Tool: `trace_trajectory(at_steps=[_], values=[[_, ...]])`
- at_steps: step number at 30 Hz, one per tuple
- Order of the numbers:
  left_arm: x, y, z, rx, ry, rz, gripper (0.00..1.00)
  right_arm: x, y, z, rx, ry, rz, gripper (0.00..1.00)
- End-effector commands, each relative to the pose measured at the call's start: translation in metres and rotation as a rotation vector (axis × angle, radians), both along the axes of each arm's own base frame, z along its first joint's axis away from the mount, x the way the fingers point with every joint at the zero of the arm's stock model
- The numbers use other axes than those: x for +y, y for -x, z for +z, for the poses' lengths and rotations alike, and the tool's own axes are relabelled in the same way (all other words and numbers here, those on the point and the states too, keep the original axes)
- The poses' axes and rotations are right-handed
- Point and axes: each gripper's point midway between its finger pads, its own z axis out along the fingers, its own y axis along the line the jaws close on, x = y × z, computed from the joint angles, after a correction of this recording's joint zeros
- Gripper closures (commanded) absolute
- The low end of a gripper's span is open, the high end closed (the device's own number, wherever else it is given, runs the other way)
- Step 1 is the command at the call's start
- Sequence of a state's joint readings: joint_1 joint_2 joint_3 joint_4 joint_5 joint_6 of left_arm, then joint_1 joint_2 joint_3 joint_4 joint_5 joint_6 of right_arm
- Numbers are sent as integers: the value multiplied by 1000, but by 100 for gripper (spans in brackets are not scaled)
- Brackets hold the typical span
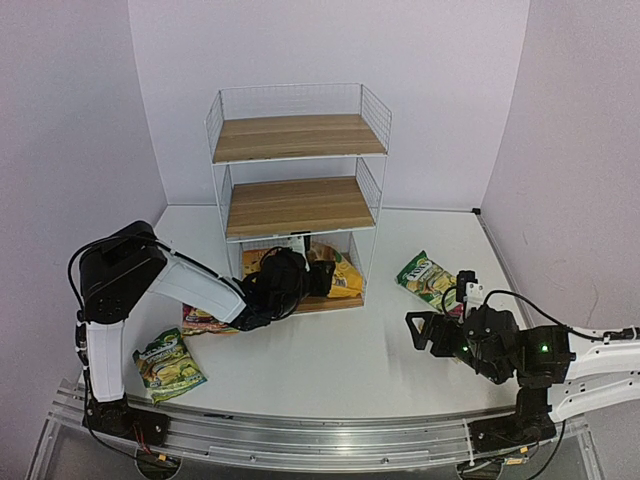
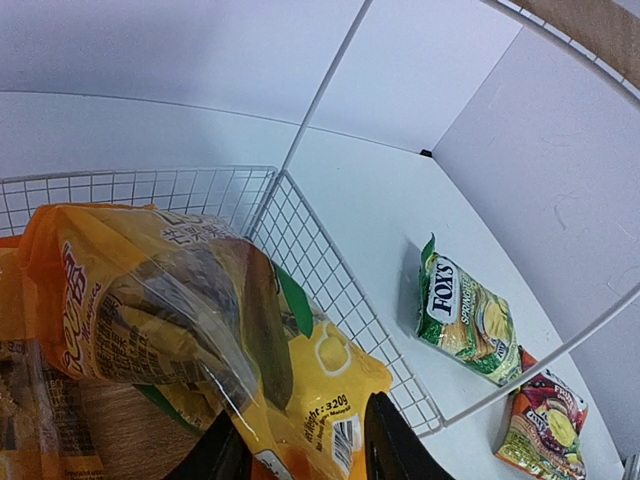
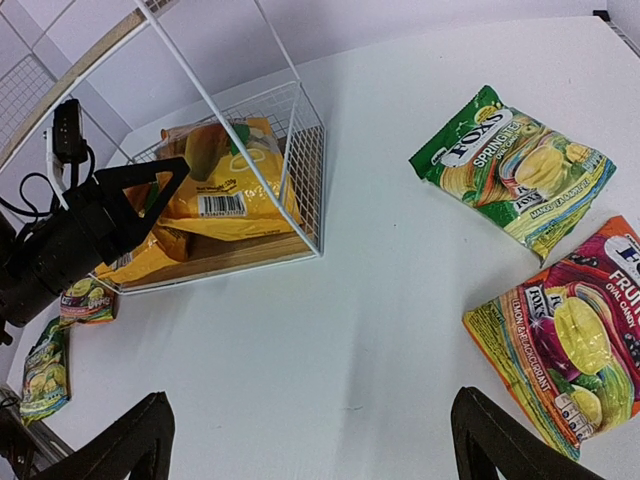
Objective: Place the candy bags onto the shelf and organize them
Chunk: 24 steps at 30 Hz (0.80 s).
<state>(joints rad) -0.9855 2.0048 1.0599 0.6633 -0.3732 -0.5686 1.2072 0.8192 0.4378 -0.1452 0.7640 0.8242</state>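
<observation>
The left gripper (image 2: 300, 445), jaws partly parted, straddled a yellow candy bag (image 2: 200, 320) on the shelf (image 2: 330, 270); the right gripper (image 3: 315, 445) gaped empty.

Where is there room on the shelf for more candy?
The top board and the middle board are both bare. The bottom tier is crowded: yellow bags and the left gripper fill it. The table just in front has a red candy bag at the left.

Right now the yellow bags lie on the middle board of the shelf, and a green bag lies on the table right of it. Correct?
No: the yellow bags lie on the bottom board of the shelf, as the top external view shows. The green bag part is right.
</observation>
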Motion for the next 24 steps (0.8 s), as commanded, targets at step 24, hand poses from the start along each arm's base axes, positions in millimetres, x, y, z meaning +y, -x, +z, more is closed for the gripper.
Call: trace_trajectory(at_steps=[24], values=[[9,44,0,202,59,-28,52,-4,-5,4,-18,14,-51,7]])
